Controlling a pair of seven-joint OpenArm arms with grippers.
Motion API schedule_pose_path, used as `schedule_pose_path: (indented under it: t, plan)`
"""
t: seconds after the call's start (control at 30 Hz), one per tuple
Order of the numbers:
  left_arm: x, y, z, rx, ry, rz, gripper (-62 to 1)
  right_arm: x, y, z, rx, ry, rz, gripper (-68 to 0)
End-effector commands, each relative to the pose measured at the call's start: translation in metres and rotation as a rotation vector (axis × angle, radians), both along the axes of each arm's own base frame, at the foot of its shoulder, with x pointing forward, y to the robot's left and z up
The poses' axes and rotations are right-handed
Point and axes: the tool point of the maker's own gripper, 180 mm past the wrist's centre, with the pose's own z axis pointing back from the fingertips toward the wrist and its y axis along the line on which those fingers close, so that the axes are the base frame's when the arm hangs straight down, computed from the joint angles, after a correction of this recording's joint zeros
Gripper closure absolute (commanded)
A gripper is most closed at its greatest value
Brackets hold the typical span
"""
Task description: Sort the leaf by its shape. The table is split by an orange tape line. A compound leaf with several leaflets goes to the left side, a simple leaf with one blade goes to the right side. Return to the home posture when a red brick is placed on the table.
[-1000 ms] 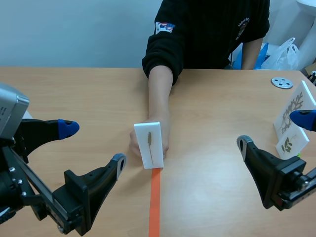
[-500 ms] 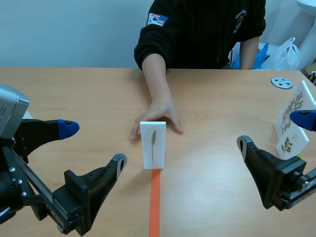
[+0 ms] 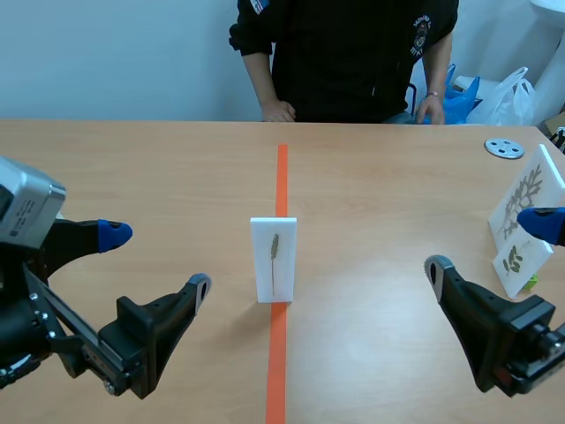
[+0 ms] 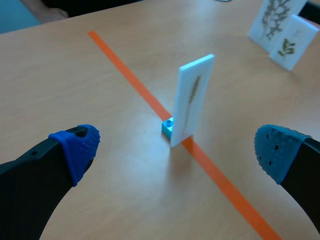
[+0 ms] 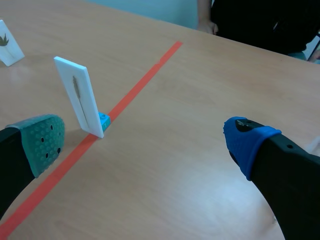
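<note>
A white card (image 3: 274, 259) stands upright on the orange tape line (image 3: 279, 353) at mid-table and bears one narrow simple leaf. A small blue brick (image 4: 168, 126) holds its foot. The card (image 4: 192, 100) stands just ahead of my left gripper (image 4: 175, 150), which is open and holds nothing. In the scene view my left gripper (image 3: 157, 261) is left of the card. My right gripper (image 3: 490, 243) is open at the right, well apart from the card. From the right wrist the card (image 5: 80, 97) shows ahead of the open right gripper (image 5: 145, 140), toward its grey-green pad.
Two leaf cards (image 3: 525, 199) (image 3: 521, 256) stand at the table's right edge by my right gripper. Another small leaf card (image 5: 7, 42) stands on the left side. A metal disc (image 3: 504, 147) lies at the far right. A person (image 3: 353, 62) stands at the far edge.
The person's hand has let go of the card and drawn back to the far edge. The card now stands alone on the tape. My left arm has shifted slightly.
</note>
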Motion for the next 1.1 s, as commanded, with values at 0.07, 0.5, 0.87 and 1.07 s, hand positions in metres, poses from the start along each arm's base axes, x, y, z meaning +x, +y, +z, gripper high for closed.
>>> schedule_pose_path:
  t: [0.07, 0.5, 0.87, 1.07]
  plan:
    - [0.007, -0.005, -0.002, -0.023, -0.009, -0.037, -62.3, 0.003, -0.007, 0.013, 0.0, -0.043, -0.01, -67.9]
    - [0.042, -0.013, -0.035, -0.042, 0.007, -0.098, -62.3, 0.003, -0.008, 0.013, -0.003, -0.044, -0.011, -67.9]
    - [0.053, -0.04, -0.046, -0.045, -0.015, -0.205, -62.3, 0.003, -0.008, 0.013, -0.002, -0.045, -0.011, -67.9]
    - [0.062, -0.046, -0.054, -0.041, -0.032, -0.231, -62.3, 0.003, -0.008, 0.013, -0.002, -0.045, -0.011, -67.9]
